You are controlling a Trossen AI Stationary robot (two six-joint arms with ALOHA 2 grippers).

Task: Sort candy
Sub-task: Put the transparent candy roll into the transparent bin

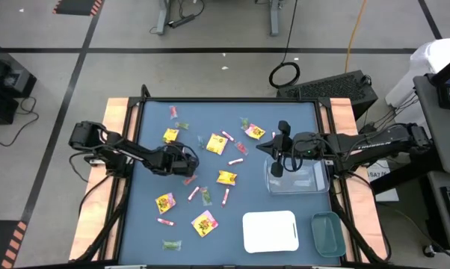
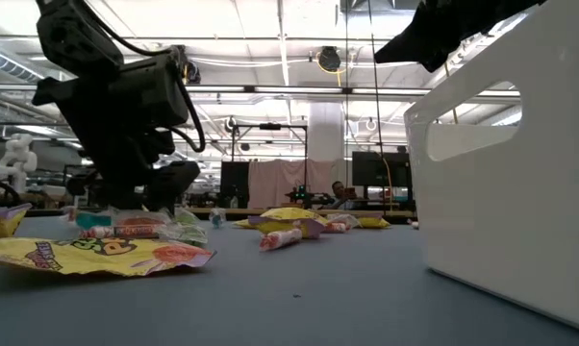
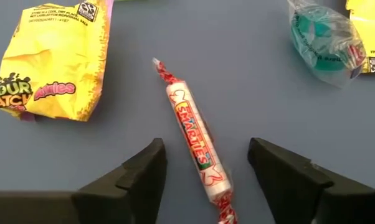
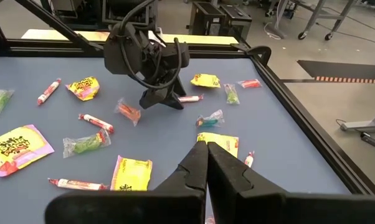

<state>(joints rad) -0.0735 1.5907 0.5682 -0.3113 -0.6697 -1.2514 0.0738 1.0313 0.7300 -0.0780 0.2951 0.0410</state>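
A pink-and-white Smarties roll (image 3: 197, 140) lies flat on the blue table. My left gripper (image 3: 206, 149) is open over it, slanting down, with one finger on either side of the roll and a gap to each. A yellow candy packet (image 3: 50, 59) and a teal wrapped piece (image 3: 324, 43) lie just beyond. In the high view my left gripper (image 1: 186, 161) is at the table's left middle, among scattered candy. My right gripper (image 4: 206, 149) is shut and holds nothing, raised over the clear tray (image 1: 296, 179) at the right.
A white tray (image 1: 270, 230) and a green-tinted tray (image 1: 327, 233) stand at the near right. More yellow packets (image 1: 226, 177), pink sticks and green pieces are strewn over the table's middle and near left. The tall white tray wall (image 2: 520, 173) fills the right of the low view.
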